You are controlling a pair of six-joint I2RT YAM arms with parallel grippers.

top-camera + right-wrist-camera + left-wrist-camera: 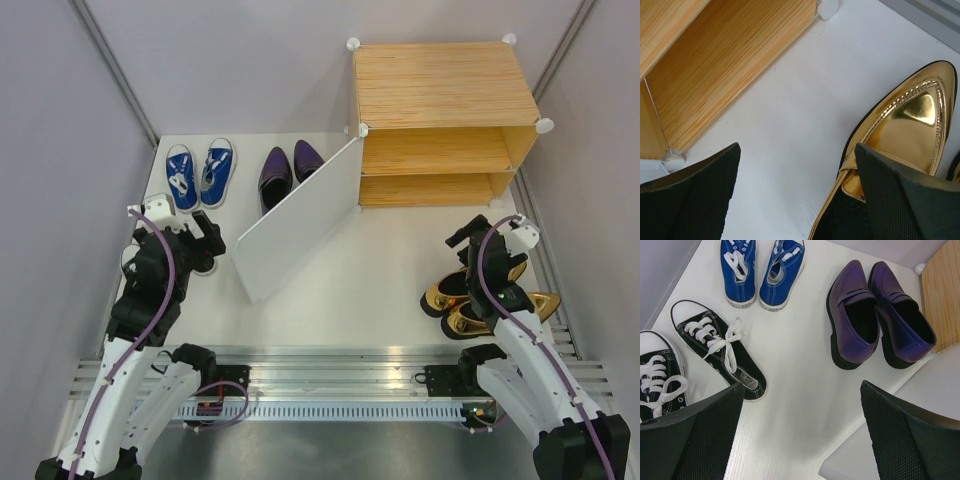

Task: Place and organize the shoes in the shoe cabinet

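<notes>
The blue sneakers [200, 175] [762, 267] stand at the back left, with the dark purple shoes [290, 170] [875, 315] to their right. The black sneakers [715, 350] lie near the left wall, mostly under my left arm in the top view. My left gripper [203, 240] [802, 435] hangs open above bare table between them. The gold shoes [470, 300] [910, 120] lie at the right front. My right gripper [468, 245] [797, 190] is open above them, its right finger over one shoe's opening. The shoe cabinet [440, 110] [725, 65] stands at the back right.
The cabinet's white door panel [300, 220] [940, 385] swings out diagonally across the middle, right of my left gripper. Grey walls close both sides and the back. A metal rail [330, 390] runs along the near edge.
</notes>
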